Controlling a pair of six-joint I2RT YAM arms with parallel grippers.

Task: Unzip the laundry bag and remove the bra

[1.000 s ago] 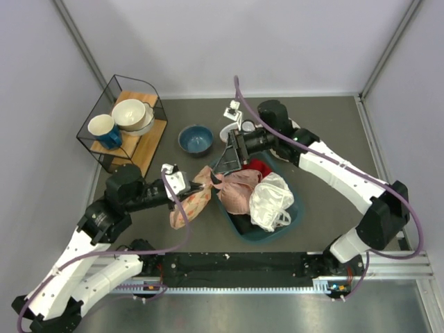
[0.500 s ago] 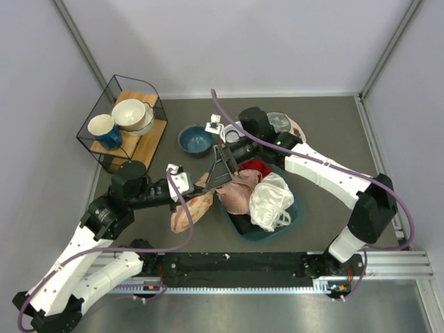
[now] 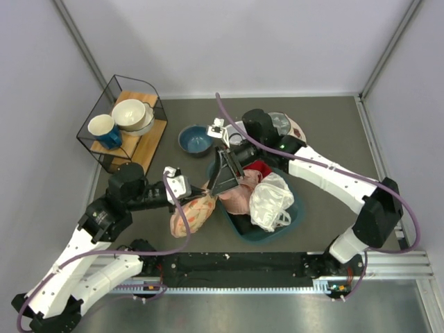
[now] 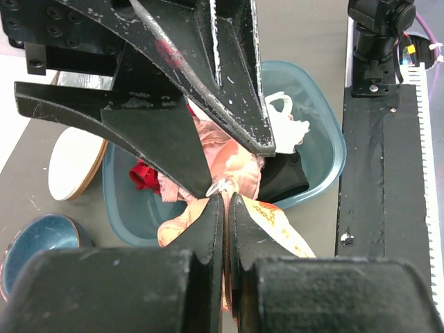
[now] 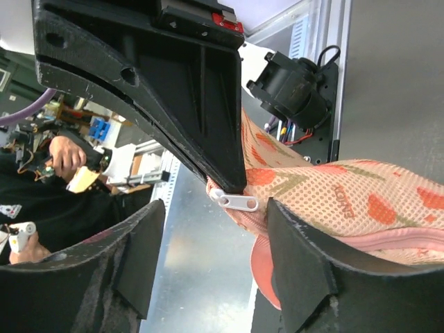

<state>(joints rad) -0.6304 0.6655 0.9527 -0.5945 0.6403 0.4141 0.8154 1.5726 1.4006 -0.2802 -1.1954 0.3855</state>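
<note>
from above, the right gripper point(image 3: 223, 190) has swung left off the back of the teal basin point(image 3: 295, 216) within the last second and come down by the left gripper point(image 3: 201, 197), which stays pinched on the top edge of the laundry bag point(image 3: 189, 216); the bag hangs bunched over the basin's near left rim, more gathered than a moment ago

left wrist: the left gripper point(image 4: 225, 205) is closed tight on the bag's zipped seam, with the zip pull point(image 4: 218, 186) sticking out just above its tips and the right gripper's dark fingers point(image 4: 173, 149) straddling that spot

right wrist: the right gripper point(image 5: 216, 232) stands wide, a pad either side of the zip pull point(image 5: 236, 201), not yet touching it; the peach bag point(image 5: 347, 191) stretches away to the right, zip shut

so the approach looks finished and a pinch on the pull seems next; the bra shows in no view, presumably inside the bag
</note>
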